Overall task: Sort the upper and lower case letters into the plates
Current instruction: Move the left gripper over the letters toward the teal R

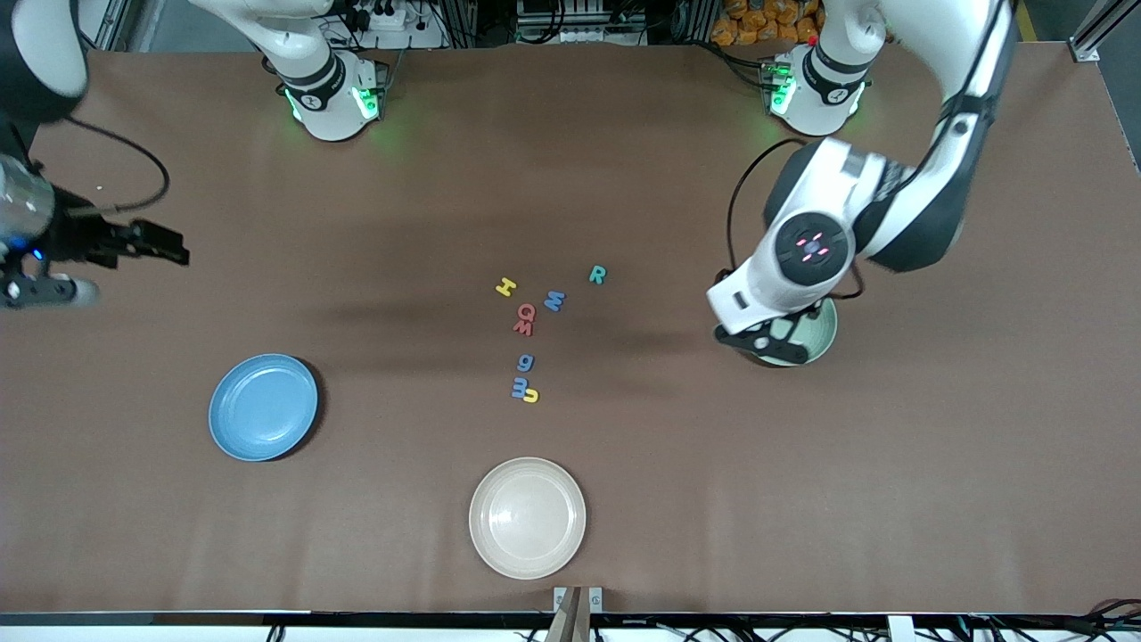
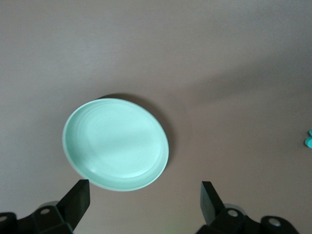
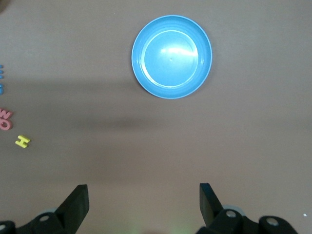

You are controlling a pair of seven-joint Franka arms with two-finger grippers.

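Several small letters lie in the middle of the table: a yellow H (image 1: 506,286), a teal R (image 1: 597,275), a blue letter (image 1: 554,300), two red ones (image 1: 524,319), a blue g (image 1: 525,362), and a blue m touching a yellow c (image 1: 525,391). The blue plate (image 1: 263,407) (image 3: 171,56) sits toward the right arm's end, with nothing in it. The mint plate (image 1: 816,337) (image 2: 115,144) lies toward the left arm's end, partly hidden under the left hand. My left gripper (image 1: 758,339) (image 2: 144,195) hangs open over the mint plate's edge. My right gripper (image 1: 169,242) (image 3: 144,200) is open over bare table.
A cream-white plate (image 1: 527,517) sits close to the front camera's edge of the table, nearer than the letters. The yellow H (image 3: 22,141) and the red letters (image 3: 5,119) show at the border of the right wrist view. A teal letter (image 2: 309,139) shows at the border of the left wrist view.
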